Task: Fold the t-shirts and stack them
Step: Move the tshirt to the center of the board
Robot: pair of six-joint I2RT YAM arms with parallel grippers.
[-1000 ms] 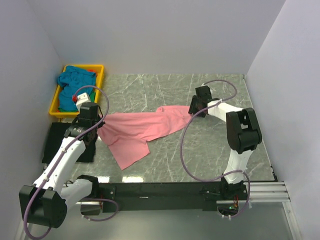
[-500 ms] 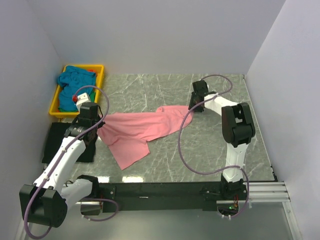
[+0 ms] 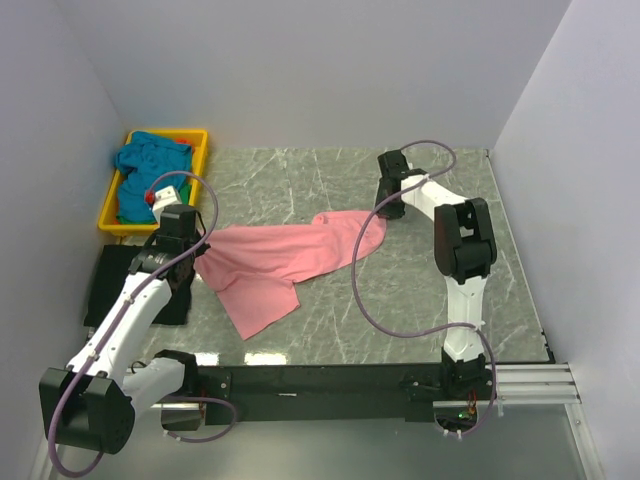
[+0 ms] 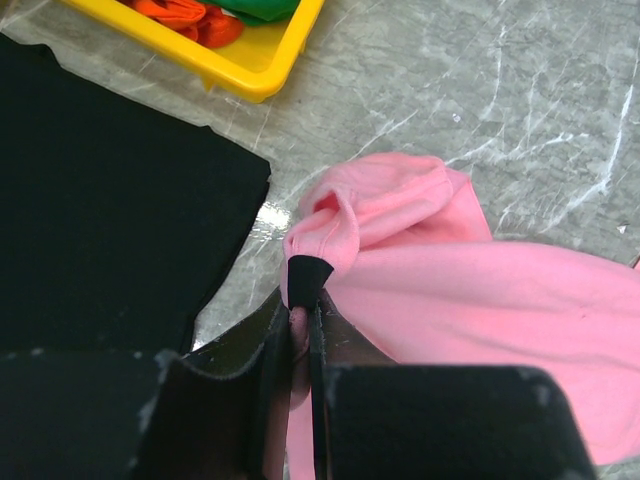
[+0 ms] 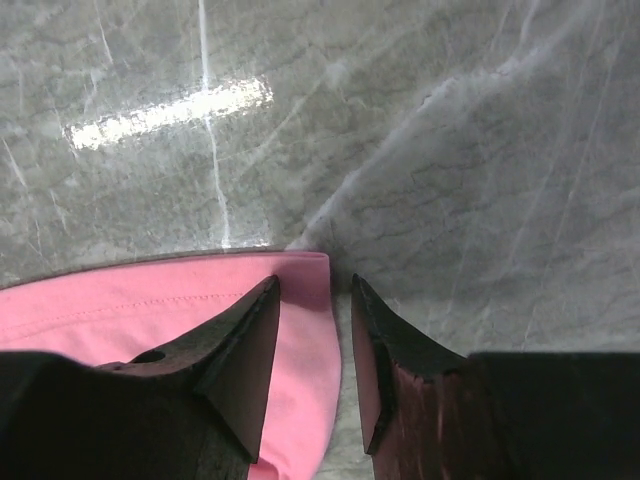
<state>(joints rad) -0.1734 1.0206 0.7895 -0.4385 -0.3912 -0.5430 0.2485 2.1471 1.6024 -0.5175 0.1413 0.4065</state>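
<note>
**Right arm shifts onto shirt corner, no grip yet**

Change: over the last second the right arm swung its elbow left and stretched out. The right claw [image 3: 386, 205] has moved slightly farther and left, to the far right corner of the pink shirt [image 3: 285, 262]. The left arm has not moved.

Right wrist view: the right claw's fingers stand apart over the shirt's hem corner [image 5: 300, 270]. One finger is over cloth, the other over bare table [image 5: 480, 150], and nothing is pinched. Likely lining up a corner grab, so the shirt can be pulled flat between both arms. Folding of the pink shirt has not started.

The left claw [image 4: 303, 290] is clamped on a bunched fold at the shirt's left end, beside the folded black shirt [image 4: 100, 200].

The pink shirt lies stretched and rumpled across the middle of the table. The teal shirt [image 3: 150, 155] is heaped in the yellow tray [image 3: 108, 208] at the far left, with scraps of orange-red [image 4: 185, 15] and green [image 4: 265, 8] cloth cut off at the frame edge.

Hard to make out:
- The top view hides both sets of fingertips under the wrists.
- Sleeves and collar of the pink shirt cannot be told apart.
- How many shirts are in the tray is unclear.
</note>
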